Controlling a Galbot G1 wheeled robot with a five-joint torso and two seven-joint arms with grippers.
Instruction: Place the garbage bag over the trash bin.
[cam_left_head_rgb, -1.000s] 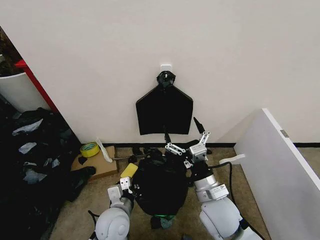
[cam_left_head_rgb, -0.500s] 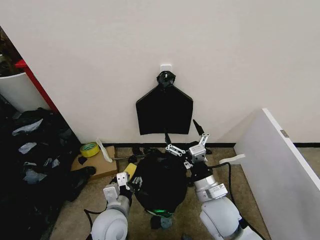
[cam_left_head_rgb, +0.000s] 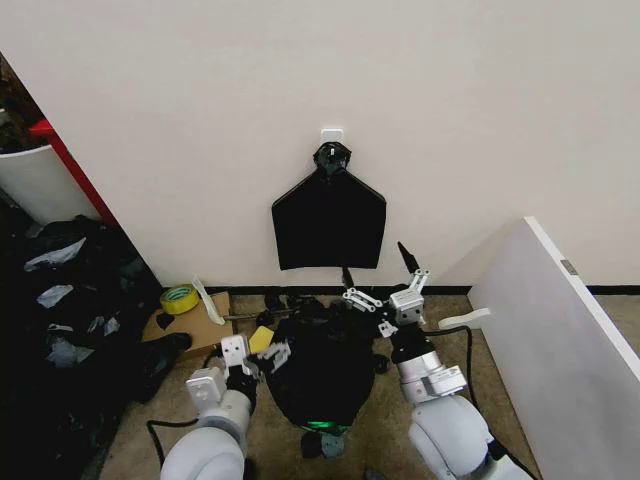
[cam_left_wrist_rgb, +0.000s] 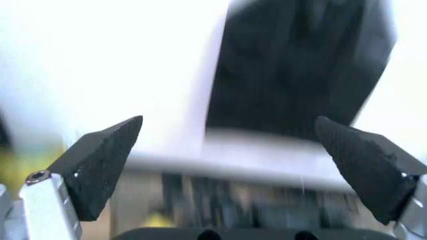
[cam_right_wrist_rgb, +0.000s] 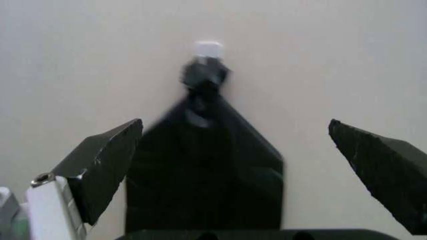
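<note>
The glossy black garbage bag (cam_left_head_rgb: 325, 365) is draped over the trash bin, hiding its wall; a bit of the bin's green base (cam_left_head_rgb: 321, 427) shows below the bag. My left gripper (cam_left_head_rgb: 272, 352) is open at the bag's left side, a little apart from it. In the left wrist view the left gripper (cam_left_wrist_rgb: 228, 121) has its fingers spread wide with nothing between them. My right gripper (cam_left_head_rgb: 375, 264) is open above the bag's far right edge, fingers pointing up at the wall. The right wrist view shows the right gripper (cam_right_wrist_rgb: 235, 123) empty too.
A flat bundle of black bags (cam_left_head_rgb: 328, 220) hangs from a white wall hook (cam_left_head_rgb: 332, 133) behind the bin. A yellow tape roll (cam_left_head_rgb: 179, 298) lies on cardboard (cam_left_head_rgb: 200, 330) at left, beside a pile of black bags (cam_left_head_rgb: 60, 300). A white panel (cam_left_head_rgb: 560, 340) stands at right.
My left arm has drawn back to the left, away from the bag. The right gripper has shifted slightly right. The bag stays draped on the bin.
</note>
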